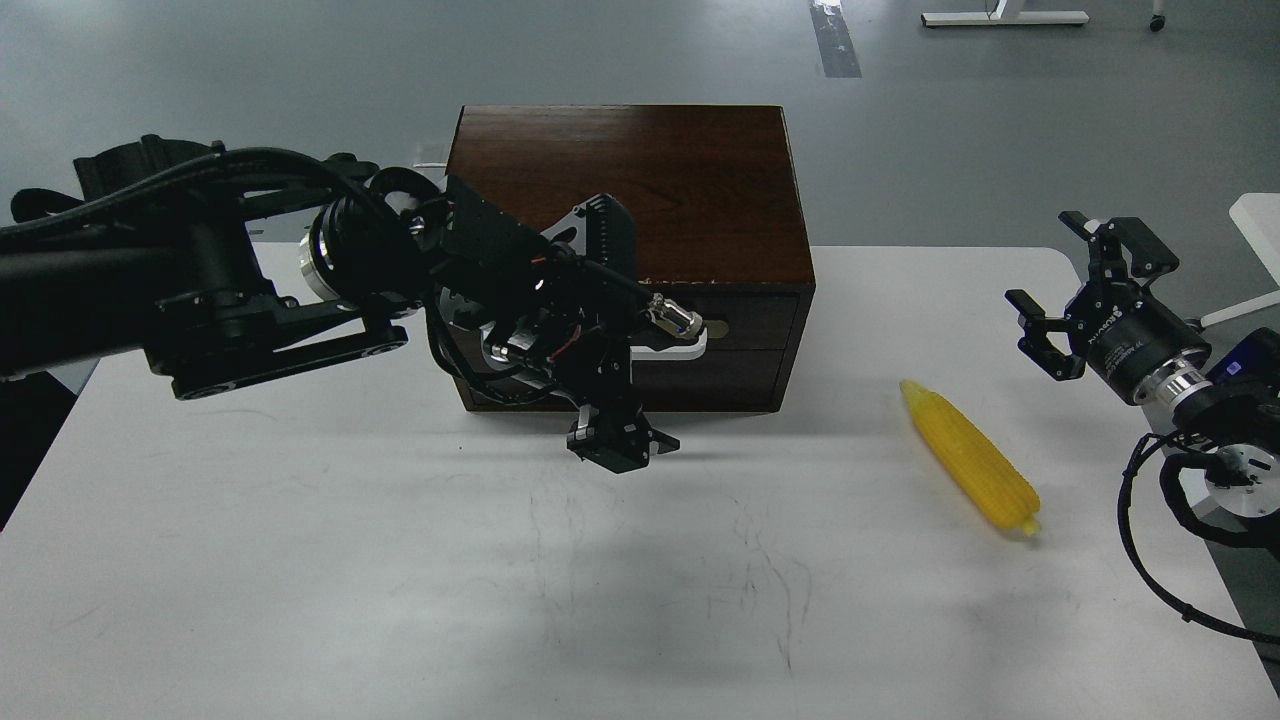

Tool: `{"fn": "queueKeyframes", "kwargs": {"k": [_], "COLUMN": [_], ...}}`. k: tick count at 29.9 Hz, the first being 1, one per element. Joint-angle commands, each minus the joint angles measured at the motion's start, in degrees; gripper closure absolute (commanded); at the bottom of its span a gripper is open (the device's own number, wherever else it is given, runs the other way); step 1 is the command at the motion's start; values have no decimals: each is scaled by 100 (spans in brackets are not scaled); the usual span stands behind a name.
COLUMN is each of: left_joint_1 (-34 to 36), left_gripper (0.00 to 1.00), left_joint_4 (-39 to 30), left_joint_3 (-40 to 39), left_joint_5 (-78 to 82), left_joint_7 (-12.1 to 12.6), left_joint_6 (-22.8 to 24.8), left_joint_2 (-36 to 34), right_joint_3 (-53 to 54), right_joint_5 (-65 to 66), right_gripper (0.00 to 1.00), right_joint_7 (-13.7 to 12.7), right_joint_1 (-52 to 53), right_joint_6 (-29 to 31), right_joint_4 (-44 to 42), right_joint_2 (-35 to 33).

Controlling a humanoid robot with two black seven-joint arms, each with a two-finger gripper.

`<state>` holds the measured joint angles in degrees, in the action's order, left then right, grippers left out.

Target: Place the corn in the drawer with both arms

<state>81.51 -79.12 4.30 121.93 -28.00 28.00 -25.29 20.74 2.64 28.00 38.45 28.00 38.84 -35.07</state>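
Item: bright yellow, tapered toy corn cob with ribbed kernel rows, lying free on the white table, right of the dark wooden box. Drawer front, dark brown with white bar handle, flush in the box. Left black claw gripper just before the box front; finger spread cannot be told. Right black claw gripper spread wide, holding nothing, near the cob.

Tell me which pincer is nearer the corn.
Right. The right pincer hangs open just right of the corn and farther back; the left pincer is far off to its left, before the wooden box.
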Motion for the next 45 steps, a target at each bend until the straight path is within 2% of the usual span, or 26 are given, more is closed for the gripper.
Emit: {"fn": "queueKeyframes", "kwargs": {"k": [1, 19, 34, 45], "left_joint_1": [-4, 5, -21, -13], "left_gripper": [2, 2, 2, 2], "left_joint_4": [160, 485, 521, 529], "left_joint_3": [88, 343, 352, 633], "left_joint_5": [59, 253, 244, 244], "left_joint_7": [0, 0, 0, 0], "left_joint_6": [0, 0, 0, 0], "left_joint_2": [33, 121, 156, 217], "right_joint_3": [0, 0, 0, 0], "right_joint_5": [0, 0, 0, 0], "right_gripper": [0, 0, 0, 0], "right_joint_7": [0, 0, 0, 0], "right_joint_1": [-13, -31, -48, -75], "right_joint_6": [0, 0, 0, 0], "right_joint_4": [0, -8, -26, -35], "right_joint_2": [0, 18, 18, 18]}}
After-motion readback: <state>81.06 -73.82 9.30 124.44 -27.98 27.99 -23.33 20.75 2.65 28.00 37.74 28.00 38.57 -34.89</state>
